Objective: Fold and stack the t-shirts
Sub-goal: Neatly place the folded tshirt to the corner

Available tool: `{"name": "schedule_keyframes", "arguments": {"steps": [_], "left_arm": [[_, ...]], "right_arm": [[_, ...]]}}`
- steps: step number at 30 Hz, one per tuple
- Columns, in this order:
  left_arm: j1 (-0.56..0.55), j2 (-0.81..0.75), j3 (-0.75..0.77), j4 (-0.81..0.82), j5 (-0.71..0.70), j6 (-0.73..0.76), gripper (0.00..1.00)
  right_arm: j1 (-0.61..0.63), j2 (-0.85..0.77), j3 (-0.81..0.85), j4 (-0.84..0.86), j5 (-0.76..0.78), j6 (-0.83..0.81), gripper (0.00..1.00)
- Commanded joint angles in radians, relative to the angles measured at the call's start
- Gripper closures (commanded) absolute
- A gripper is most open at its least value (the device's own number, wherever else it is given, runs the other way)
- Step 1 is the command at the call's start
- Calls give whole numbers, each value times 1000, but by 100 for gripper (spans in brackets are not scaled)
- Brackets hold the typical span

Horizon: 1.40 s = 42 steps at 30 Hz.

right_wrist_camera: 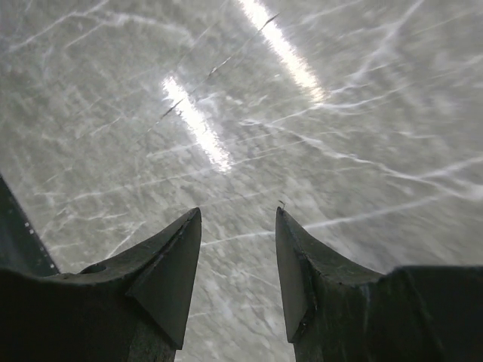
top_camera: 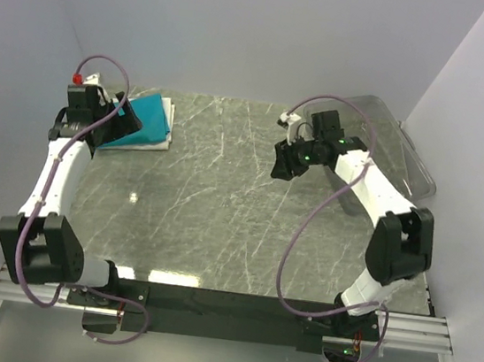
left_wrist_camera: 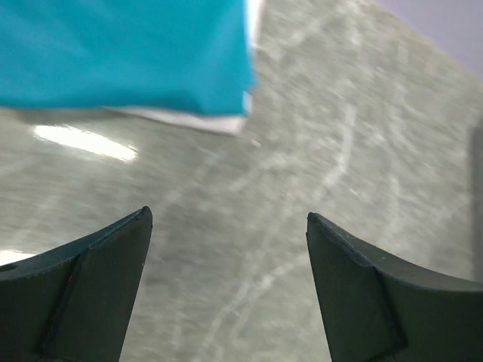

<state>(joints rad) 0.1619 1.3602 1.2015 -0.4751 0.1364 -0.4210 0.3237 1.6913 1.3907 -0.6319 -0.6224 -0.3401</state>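
Left gripper (left_wrist_camera: 228, 217): jaws wide apart, empty, just beside the stack. Right gripper (right_wrist_camera: 238, 215): jaws partly apart, empty, over the desk (top_camera: 221, 205). Folded teal t-shirt (left_wrist_camera: 121, 53) lies on the white t-shirt (left_wrist_camera: 223, 121), far-left corner. Stacking looks done; probably only arm retreat left.

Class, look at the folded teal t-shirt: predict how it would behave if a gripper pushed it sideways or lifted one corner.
The teal t-shirt is thin folded cloth, so a lifted corner would probably droop and unfold. It lies on the white t-shirt, so a push may slide it off or bunch it.
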Motion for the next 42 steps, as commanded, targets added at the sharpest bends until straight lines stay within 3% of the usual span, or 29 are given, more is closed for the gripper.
{"name": "schedule_keyframes", "arguments": {"steps": [1,5,8,12,17,19,23,42], "left_arm": [[-4,-99,-54,98,204,-81,12],[-5,-257,-176,81,129,-44,9],[-5,-439,-230,64,-10,-25,2],[-28,-608,-302,49,-115,-19,1],[-41,-658,-332,-3,-58,-35,1],[-47,-677,-336,-19,-46,-25,1],[-53,-710,-341,-57,-58,-19,1],[-55,-733,-347,-68,-58,-30,1]], "right_arm": [[-17,-131,-5,37,118,-23,49],[-40,-293,-45,112,259,27,45],[-87,-382,-82,152,292,88,26],[-159,-439,-119,159,294,151,13],[-258,-525,-182,193,297,268,11],[-262,-553,-202,207,430,331,11],[-262,-619,-242,222,530,335,9],[-265,-679,-335,221,507,334,10]]}}
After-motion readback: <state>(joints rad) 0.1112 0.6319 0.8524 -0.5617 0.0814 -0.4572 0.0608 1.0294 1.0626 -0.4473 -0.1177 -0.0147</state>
